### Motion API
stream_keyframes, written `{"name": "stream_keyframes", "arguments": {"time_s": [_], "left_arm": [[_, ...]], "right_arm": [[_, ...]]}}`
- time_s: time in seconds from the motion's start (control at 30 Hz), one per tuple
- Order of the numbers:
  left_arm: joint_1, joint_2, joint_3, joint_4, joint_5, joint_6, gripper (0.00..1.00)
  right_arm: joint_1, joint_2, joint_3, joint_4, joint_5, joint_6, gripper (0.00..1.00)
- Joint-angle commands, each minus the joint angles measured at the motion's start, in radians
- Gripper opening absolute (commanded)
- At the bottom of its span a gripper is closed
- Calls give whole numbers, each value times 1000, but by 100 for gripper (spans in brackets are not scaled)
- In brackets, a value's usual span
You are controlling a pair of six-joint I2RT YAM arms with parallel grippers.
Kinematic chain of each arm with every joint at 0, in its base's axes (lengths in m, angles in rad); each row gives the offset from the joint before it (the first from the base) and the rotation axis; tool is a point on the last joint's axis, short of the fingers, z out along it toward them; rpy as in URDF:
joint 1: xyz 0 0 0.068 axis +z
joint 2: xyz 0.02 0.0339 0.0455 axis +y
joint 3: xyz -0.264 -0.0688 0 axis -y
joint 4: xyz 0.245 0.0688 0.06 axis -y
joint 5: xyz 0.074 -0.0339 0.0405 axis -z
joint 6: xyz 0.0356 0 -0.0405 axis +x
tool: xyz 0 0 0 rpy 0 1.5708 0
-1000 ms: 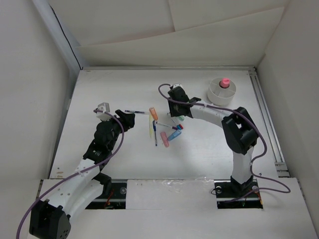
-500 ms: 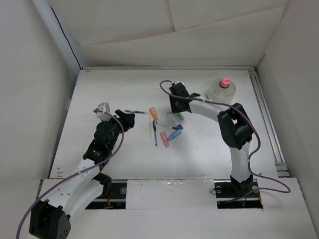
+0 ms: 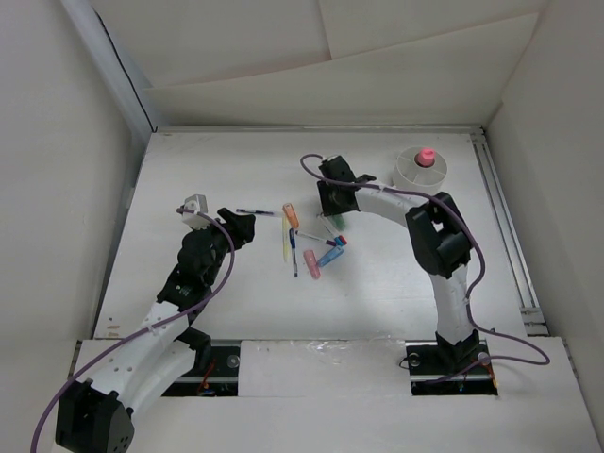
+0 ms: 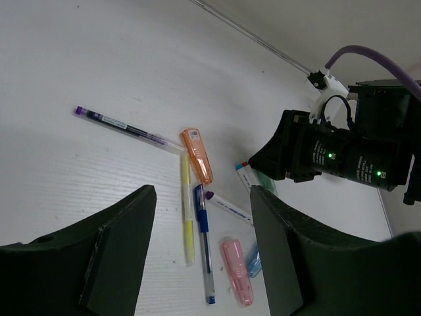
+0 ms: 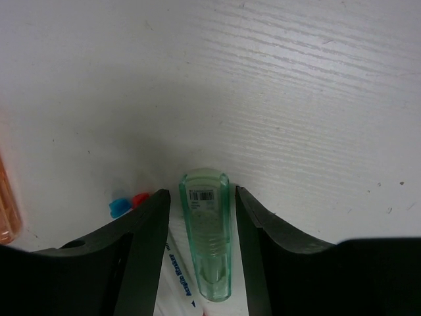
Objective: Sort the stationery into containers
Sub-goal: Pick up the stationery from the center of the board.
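Observation:
Loose stationery lies mid-table: a purple-tipped pen [image 3: 255,211], an orange piece [image 3: 291,215], a yellow pen [image 3: 286,243], a blue pen [image 3: 293,257], a pink piece [image 3: 311,264], a blue piece [image 3: 330,255] and a white marker [image 3: 314,236]. My right gripper [image 3: 335,219] is low on the table. Its open jaws straddle a clear green piece [image 5: 206,234], with a thin gap on each side. The round white tub [image 3: 412,179] stands at the back right with the pink-capped glue stick [image 3: 427,156] upright in it. My left gripper [image 3: 247,225] is open and empty, left of the pile.
The left wrist view shows the orange piece [image 4: 197,155], yellow pen [image 4: 187,210], blue pen [image 4: 202,243] and pink piece [image 4: 235,280] ahead between my fingers. Red [image 5: 140,199] and blue [image 5: 119,207] marker caps lie just left of the green piece. White walls enclose the table.
My right gripper has shifted slightly left and settled over the green piece, and its elbow has swung left. The left arm has not moved.

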Motion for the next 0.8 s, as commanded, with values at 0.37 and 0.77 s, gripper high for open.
{"name": "stream_keyframes", "arguments": {"time_s": [0.37, 0.77], "left_arm": [[-4, -15, 33, 33, -2, 4, 56], [-4, -24, 33, 33, -2, 4, 56]], "right_arm": [[-32, 16, 64, -4, 9, -3, 36], [-70, -240, 42, 72, -40, 16, 11]]}}
